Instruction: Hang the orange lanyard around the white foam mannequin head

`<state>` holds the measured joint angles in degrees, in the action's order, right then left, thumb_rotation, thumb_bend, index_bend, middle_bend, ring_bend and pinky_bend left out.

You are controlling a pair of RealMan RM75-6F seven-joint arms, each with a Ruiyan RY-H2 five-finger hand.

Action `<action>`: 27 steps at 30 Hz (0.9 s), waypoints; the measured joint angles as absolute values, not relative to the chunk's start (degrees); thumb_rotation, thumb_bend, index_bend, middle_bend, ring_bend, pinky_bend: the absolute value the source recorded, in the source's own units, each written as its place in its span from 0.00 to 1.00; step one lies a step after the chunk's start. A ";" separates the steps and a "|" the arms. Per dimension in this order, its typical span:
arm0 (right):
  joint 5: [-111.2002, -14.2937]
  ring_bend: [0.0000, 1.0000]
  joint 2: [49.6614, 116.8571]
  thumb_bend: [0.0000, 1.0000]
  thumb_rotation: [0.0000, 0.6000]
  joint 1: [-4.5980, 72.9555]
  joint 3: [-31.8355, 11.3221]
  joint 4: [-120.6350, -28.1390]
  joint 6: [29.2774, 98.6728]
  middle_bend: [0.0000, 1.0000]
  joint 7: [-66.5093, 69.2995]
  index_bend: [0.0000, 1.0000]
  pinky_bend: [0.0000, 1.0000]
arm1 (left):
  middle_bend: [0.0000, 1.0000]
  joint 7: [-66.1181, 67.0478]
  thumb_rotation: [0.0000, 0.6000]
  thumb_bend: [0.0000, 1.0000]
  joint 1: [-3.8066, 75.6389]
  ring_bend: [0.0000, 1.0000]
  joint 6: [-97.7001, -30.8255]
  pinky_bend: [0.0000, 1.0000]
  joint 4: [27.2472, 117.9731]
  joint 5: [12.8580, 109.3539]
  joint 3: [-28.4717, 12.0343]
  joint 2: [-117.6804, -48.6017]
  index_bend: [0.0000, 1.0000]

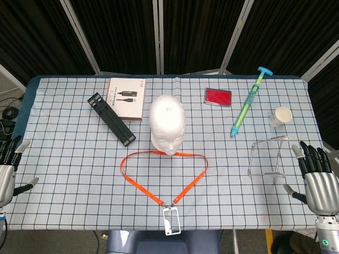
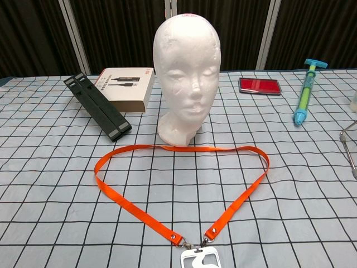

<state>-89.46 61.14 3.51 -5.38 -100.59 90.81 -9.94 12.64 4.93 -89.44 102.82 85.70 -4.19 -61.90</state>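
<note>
At the near edge of the table (image 1: 63,180) lies a clear badge holder (image 1: 172,220), clipped to the orange lanyard (image 1: 139,181); the lanyard lies flat on the checked cloth in a big loop; its far side runs just in front of the base of the white foam mannequin head (image 1: 167,123), and may touch it; the loop is not around the head.

The left hand (image 1: 9,169) is at the near left edge of the table, with its fingers spread apart and nothing in it; the right hand (image 1: 317,180) is at the near right edge, fingers spread too, holding nothing; both hands are well apart from the lanyard; the chest view does not show either hand.

Just beside the right hand, a bit farther back, stands a thin wire stand (image 1: 269,156).

The head stands upright in the middle of the table, with its face toward the robot.

To the left of the head lies a long black folded stand (image 1: 111,118), and behind that a white box (image 1: 126,98) with a picture of a cable on it.

To the right and farther back sit a paper cup (image 1: 280,117), a blue and green syringe toy (image 1: 248,103), and a flat red case (image 1: 218,96).
</note>
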 measured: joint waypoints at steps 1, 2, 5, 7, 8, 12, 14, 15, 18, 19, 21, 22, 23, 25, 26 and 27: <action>-89.46 0.00 61.13 0.00 1.00 3.50 -5.38 -100.62 90.80 0.00 -9.83 0.01 0.00 | 0.00 12.70 1.00 0.00 4.90 0.00 -89.45 0.00 102.82 85.68 -4.18 -61.88 0.00; -89.44 0.00 61.11 0.00 1.00 3.50 -5.37 -100.66 90.77 0.00 -9.70 0.01 0.00 | 0.00 12.80 1.00 0.00 4.88 0.00 -89.46 0.00 102.81 85.63 -4.19 -61.86 0.00; -89.21 0.00 61.02 0.00 1.00 3.57 -5.35 -100.85 90.38 0.00 -9.15 0.01 0.00 | 0.00 12.96 1.00 0.00 4.84 0.00 -89.45 0.00 102.70 85.44 -4.25 -61.87 0.00; -88.92 0.00 60.99 0.00 1.00 3.75 -5.36 -101.05 89.81 0.00 -8.36 0.02 0.00 | 0.00 12.82 1.00 0.00 4.87 0.00 -89.18 0.00 102.70 85.10 -4.30 -61.88 0.00; -88.80 0.00 60.99 0.00 1.00 3.91 -5.38 -101.10 89.41 0.00 -8.01 0.03 0.00 | 0.00 12.77 1.00 0.00 4.92 0.00 -89.01 0.00 102.71 84.93 -4.34 -61.89 0.00; -88.37 0.00 60.90 0.00 1.00 5.93 -5.60 -101.07 85.55 0.00 -7.48 0.11 0.00 | 0.00 13.03 1.00 0.00 5.34 0.00 -88.50 0.00 102.23 84.70 -4.60 -62.36 0.00; -88.10 0.00 60.83 0.00 1.00 7.52 -5.87 -101.07 82.90 0.00 -7.66 0.18 0.00 | 0.00 13.22 1.00 0.00 5.56 0.00 -88.10 0.00 101.82 84.39 -4.71 -62.77 0.00; -87.90 0.00 60.78 0.00 1.00 8.46 -6.05 -101.14 81.34 0.00 -7.81 0.20 0.00 | 0.00 13.33 1.00 0.00 5.68 0.00 -87.90 0.00 101.61 84.18 -4.79 -62.95 0.00; -87.04 0.00 60.73 0.01 1.00 12.23 -6.81 -101.62 75.18 0.00 -8.17 0.32 0.00 | 0.00 13.75 1.00 0.00 6.14 0.00 -87.15 0.00 100.93 83.18 -5.19 -63.49 0.00; -86.43 0.00 60.83 0.02 1.00 14.04 -7.25 -101.79 72.29 0.00 -8.29 0.34 0.00 | 0.00 13.87 1.00 0.00 6.33 0.00 -86.88 0.00 100.66 82.77 -5.39 -63.71 0.00; -85.08 0.00 61.26 0.09 1.00 17.10 -8.07 -101.83 67.63 0.00 -8.58 0.39 0.00 | 0.00 14.19 1.00 0.00 6.75 0.00 -86.29 0.00 99.86 81.80 -5.83 -64.28 0.00; -83.94 0.00 61.81 0.11 1.00 19.35 -8.67 -101.69 64.44 0.00 -8.91 0.41 0.00 | 0.00 14.34 1.00 0.00 6.91 0.00 -86.06 0.00 99.55 81.42 -5.99 -64.50 0.00; -82.95 0.00 62.44 0.14 1.00 21.16 -9.16 -101.44 62.08 0.00 -9.22 0.43 0.00 | 0.00 14.55 1.00 0.00 7.09 0.00 -85.75 0.00 99.19 80.94 -6.16 -64.76 0.00; -80.34 0.00 64.94 0.18 1.00 25.48 -10.27 -100.28 57.27 0.00 -10.05 0.44 0.00 | 0.00 14.97 1.00 0.00 7.38 0.00 -85.20 0.00 98.67 80.17 -6.37 -65.13 0.00; -79.20 0.00 66.34 0.19 1.00 27.11 -10.68 -99.58 55.81 0.00 -10.46 0.44 0.00 | 0.00 15.23 1.00 0.00 7.57 0.00 -84.84 0.00 98.36 79.68 -6.50 -65.37 0.00; -77.99 0.00 67.83 0.21 1.00 28.56 -11.05 -98.75 54.65 0.00 -10.94 0.45 0.00 | 0.00 15.38 1.00 0.00 7.71 0.00 -84.56 0.00 98.19 79.33 -6.58 -65.53 0.00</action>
<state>-77.99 67.83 28.56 -11.05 -98.75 54.65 -10.94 15.38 7.71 -84.56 98.19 79.33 -6.58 -65.53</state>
